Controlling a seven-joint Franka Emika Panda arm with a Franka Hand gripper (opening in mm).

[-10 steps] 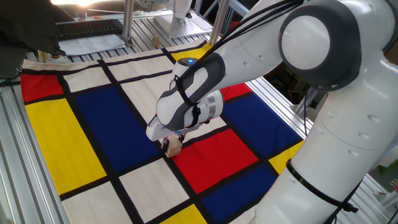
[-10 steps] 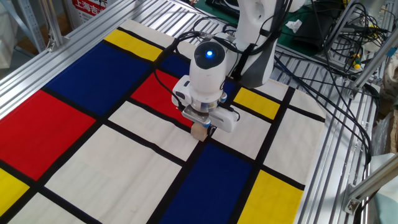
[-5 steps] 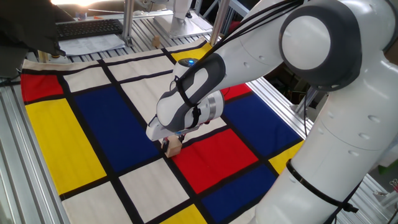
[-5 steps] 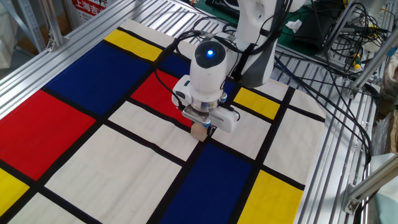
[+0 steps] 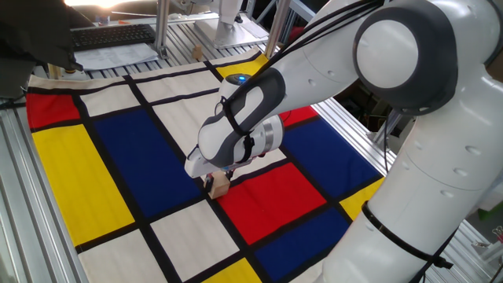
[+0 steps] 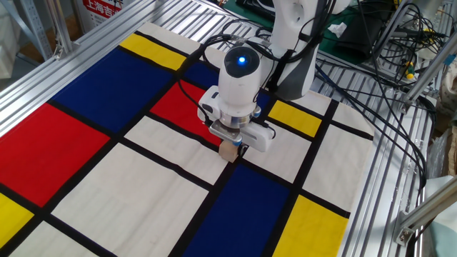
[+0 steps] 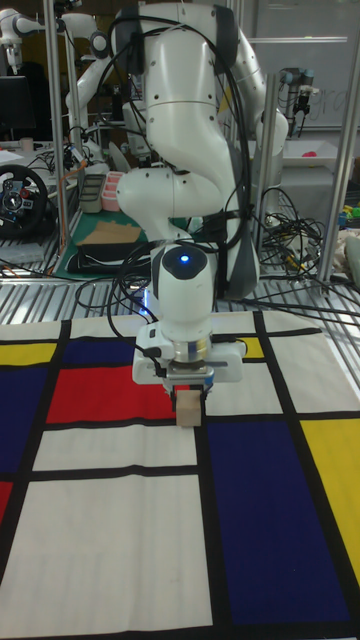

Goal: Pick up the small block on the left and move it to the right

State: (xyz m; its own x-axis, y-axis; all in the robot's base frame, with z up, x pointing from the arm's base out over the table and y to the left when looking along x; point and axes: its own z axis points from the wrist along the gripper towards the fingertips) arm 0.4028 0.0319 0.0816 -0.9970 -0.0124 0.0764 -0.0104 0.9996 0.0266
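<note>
Lab bench: aluminium-slat table point(image 6: 400, 178) covered by a cloth mat point(image 6: 107, 185) of red, blue, yellow and white panels split by black lines. The small block point(image 7: 188, 408) sits between the fingertips of the gripper point(image 7: 189, 394), right over the black line where a red panel, a white panel and a blue panel meet; whether its base touches the mat or hangs just above it, can't tell. Fingers look closed onto the block's sides, with the block's lower half sticking out below them. In the tall fixed view the block is dead centre under the gripper, blue status light point(image 7: 180, 262) on the wrist above it. The other fixed view shows the block point(image 6: 228, 150) from above and to the side, a tan face showing below the gripper point(image 6: 230, 143) and the white hand body straddling it. One fixed view gets most of the block point(image 5: 220, 185), the arm point(image 5: 314, 71) covering most of the gripper point(image 5: 216, 178). No containers on the mat. Farther back: a keyboard point(image 5: 110, 34) past the mat edge in one fixed view, cable bundles point(image 6: 385, 64) in the other fixed view, a steering wheel controller point(image 7: 18, 200) and a second white arm point(image 7: 85, 70) only in the tall view.
</note>
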